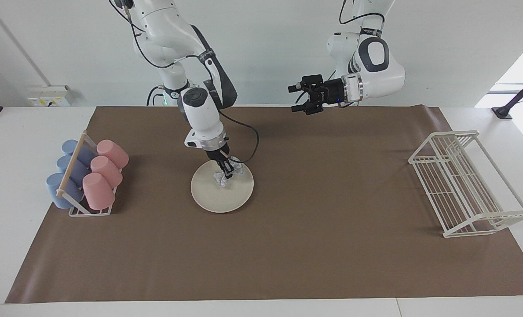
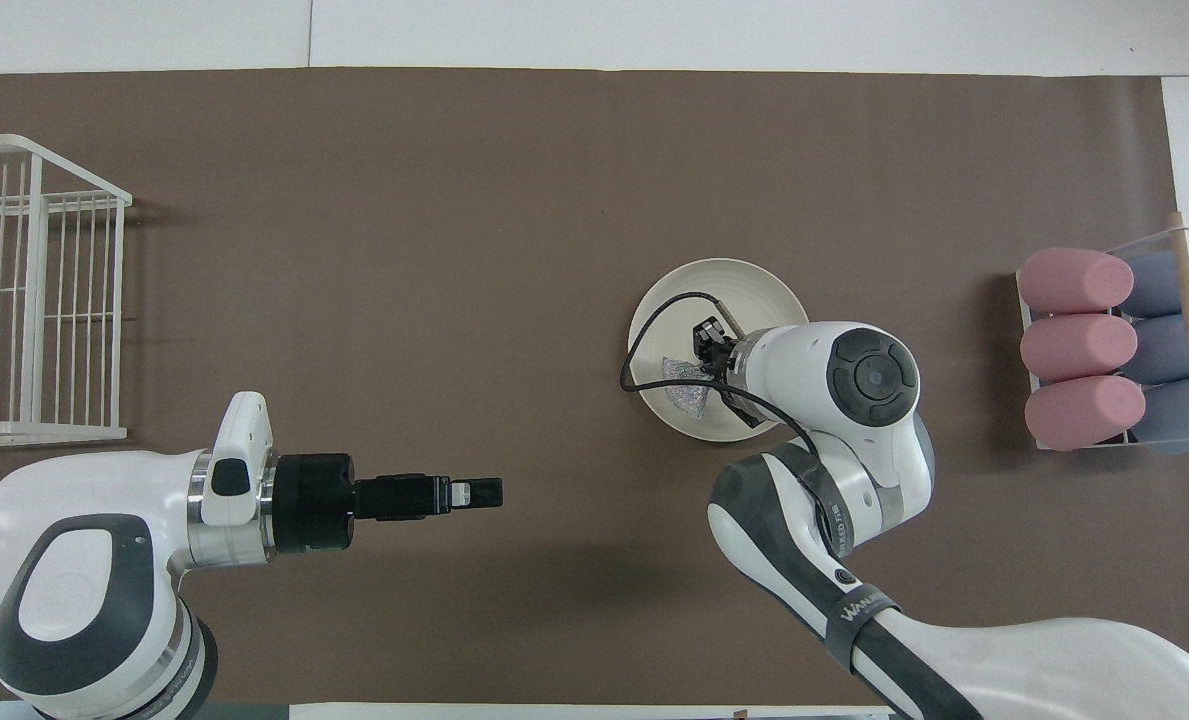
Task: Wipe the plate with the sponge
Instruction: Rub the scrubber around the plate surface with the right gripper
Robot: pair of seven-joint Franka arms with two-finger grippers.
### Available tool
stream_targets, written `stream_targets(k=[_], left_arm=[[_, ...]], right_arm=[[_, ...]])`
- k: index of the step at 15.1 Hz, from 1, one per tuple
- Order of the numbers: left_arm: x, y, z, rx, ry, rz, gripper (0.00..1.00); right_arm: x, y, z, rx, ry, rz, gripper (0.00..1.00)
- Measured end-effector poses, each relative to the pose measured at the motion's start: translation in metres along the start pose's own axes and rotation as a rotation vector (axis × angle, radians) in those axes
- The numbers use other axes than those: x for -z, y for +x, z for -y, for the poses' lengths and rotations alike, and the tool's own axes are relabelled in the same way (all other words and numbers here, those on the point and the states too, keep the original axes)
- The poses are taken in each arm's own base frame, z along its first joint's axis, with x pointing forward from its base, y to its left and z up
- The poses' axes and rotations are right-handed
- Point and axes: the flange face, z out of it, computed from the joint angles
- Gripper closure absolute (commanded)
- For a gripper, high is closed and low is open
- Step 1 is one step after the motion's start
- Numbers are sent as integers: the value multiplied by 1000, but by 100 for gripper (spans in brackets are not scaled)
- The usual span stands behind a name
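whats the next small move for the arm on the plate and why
Probably a short sweep of the sponge across the plate. The right pincer holds the sponge down on the part of the plate nearer the robots, and the rest of the plate is bare. The left pincer waits in the air over the mat.

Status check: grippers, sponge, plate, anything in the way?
Right gripper shut on sponge, pressing it on plate. Left gripper waits raised over the mat, empty. Nothing blocking the plate.
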Motion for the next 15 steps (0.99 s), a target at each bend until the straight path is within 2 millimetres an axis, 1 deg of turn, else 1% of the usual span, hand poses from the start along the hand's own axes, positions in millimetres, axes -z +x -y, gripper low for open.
stream_targets(k=[1,2,4,5,7,9,10,11,15], left_arm=[[3,1,1,11,24,3,0],[7,3,2,23,50,5,0],[18,7,2,45,129,15,0],[23,9,3,50,169,18,0],[33,12,5,61,226,18,0],[42,15,6,69,299,21,0],[48,17,7,71,333,20,0],[54,19,10,73,366,18,0],[71,24,19,73,500,26,0]], right_arm=[[-8,0,-1,-1,1,6,100],[-10,-1,0,-1,8,8,100],[-10,1,1,15,12,7,100],[-9,7,0,37,14,6,100],[-6,32,-4,89,18,-4,100],[-3,67,-10,131,21,-17,100],[-1,80,-14,142,22,-21,100],[-1,86,-15,148,22,-23,100],[-2,81,-14,137,22,-20,100]])
